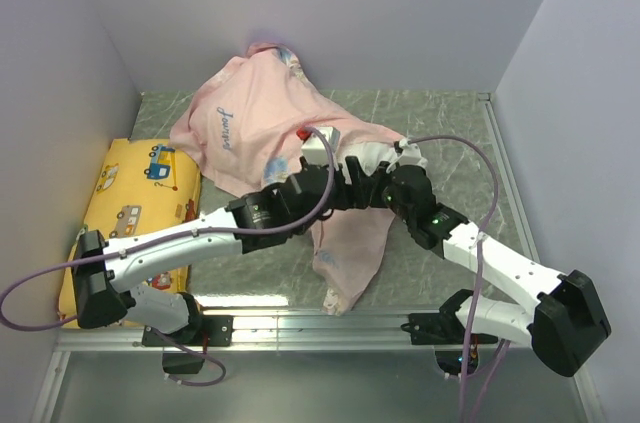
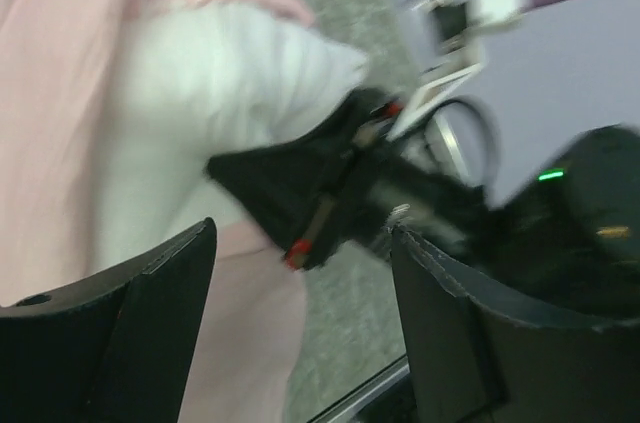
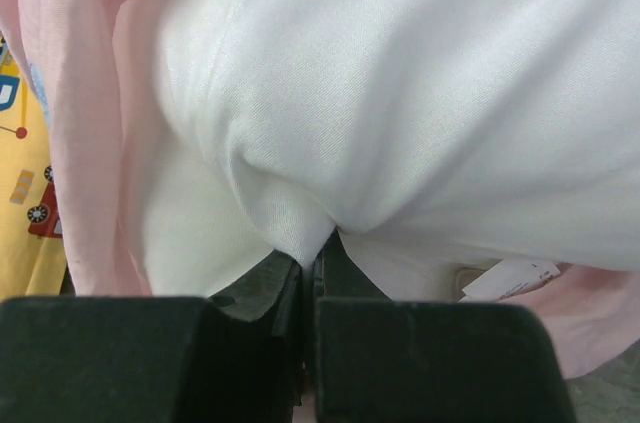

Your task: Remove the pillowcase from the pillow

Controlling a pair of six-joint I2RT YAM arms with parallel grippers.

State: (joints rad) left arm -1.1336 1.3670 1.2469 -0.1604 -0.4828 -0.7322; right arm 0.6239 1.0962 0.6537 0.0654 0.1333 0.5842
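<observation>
Pillowcase [image 1: 250, 118] sits heaped, pale pink side out, with the pillow [image 3: 400, 93] inside it and one plump white corner poking from the mouth. Right gripper [image 3: 312, 268] is clamped tight on a pinch of that white fabric, the tag [image 3: 510, 280] just right of its fingers. Left gripper [image 2: 302, 238] gapes wide, holding nothing, the pinched corner ahead between its fingers. Yellow cushion [image 1: 130, 193] lies off left of both.

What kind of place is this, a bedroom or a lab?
Probably a lab test cell, not a bedroom: plain wall panels box in a marbled table, and the left arm and right arm are bolted to a rail at its near edge.
</observation>
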